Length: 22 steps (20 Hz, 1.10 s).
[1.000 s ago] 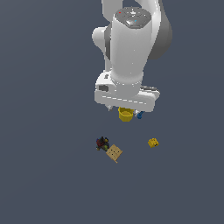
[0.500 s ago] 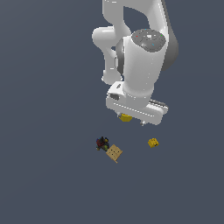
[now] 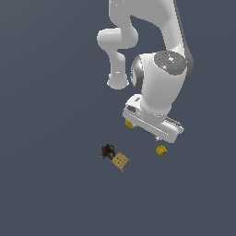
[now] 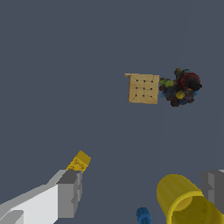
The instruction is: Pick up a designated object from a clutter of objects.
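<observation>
The designated object, a tiny yellow-orange studded block, lies on the dark floor, apart from the other items. My gripper hangs above the floor, open, with nothing held. One grey fingertip appears just beside the block in the wrist view, the other past the yellow cup. In the exterior view the white hand hovers just above the block and hides most of the yellow cup. A small grey fingertip shows there below the hand.
A tan perforated board lies flat beside a dark multicoloured lump, toward the exterior view's left of the block. A tiny blue piece sits next to the cup.
The arm has swung toward the exterior view's right and come lower, now covering most of the yellow cup. The objects on the floor have not moved.
</observation>
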Motion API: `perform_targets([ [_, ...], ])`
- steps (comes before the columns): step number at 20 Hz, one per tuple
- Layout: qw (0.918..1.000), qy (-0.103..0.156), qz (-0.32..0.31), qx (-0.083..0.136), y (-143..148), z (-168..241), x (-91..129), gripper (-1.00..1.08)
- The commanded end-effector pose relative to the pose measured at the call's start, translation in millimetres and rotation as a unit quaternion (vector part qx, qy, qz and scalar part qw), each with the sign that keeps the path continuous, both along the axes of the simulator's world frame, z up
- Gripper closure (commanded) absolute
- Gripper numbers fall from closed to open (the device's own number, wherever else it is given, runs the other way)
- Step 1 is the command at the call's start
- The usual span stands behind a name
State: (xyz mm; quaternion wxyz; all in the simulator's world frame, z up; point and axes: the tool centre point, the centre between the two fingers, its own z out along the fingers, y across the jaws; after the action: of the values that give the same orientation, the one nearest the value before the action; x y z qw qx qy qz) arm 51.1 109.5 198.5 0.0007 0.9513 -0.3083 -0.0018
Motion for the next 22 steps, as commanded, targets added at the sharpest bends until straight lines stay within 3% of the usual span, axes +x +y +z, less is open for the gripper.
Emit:
perform_targets([
  [1, 0.9997, 0.000, -0.025, 0.000, 9, -9, 2, -0.92],
  [11, 0.9924, -0.001, -0.123, -0.001, 45, -45, 6, -0.92],
  [22, 0.9734, -0.002, -0.229, -0.001, 84, -87, 4, -0.92],
])
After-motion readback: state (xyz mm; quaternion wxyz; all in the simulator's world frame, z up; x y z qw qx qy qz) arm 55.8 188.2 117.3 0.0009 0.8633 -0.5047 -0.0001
